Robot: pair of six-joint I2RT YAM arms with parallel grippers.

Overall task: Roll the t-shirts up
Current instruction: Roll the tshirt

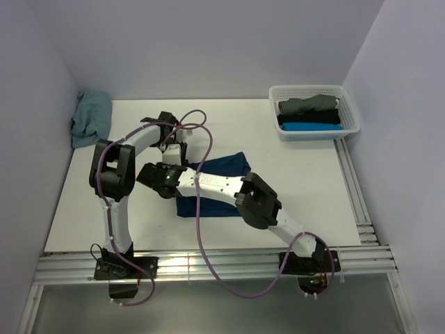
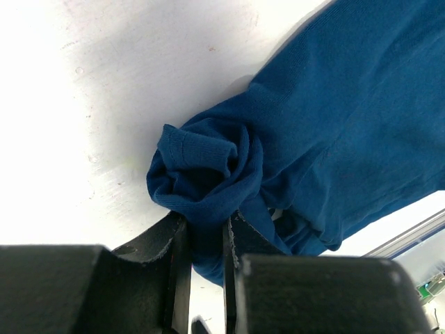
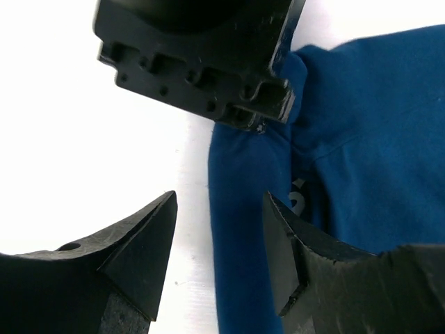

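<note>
The navy t-shirt (image 1: 228, 165) lies mid-table, partly under both arms. The left gripper (image 2: 206, 233) pinches a bunched, curled corner at the shirt's 10 o'clock end, and the right gripper (image 3: 219, 209) hangs just beside it, fingers partly open over the cloth's edge and holding nothing. The knit looks light, limp and apt to slump or unroll once released, so I'd judge both holds belong on the curled edge itself, spaced across its width. Bundled shirts (image 1: 309, 116) fill the white lattice basket (image 1: 351, 118) at 2 o'clock, and a pale teal shirt (image 1: 92, 118) is heaped at 10 o'clock.
</note>
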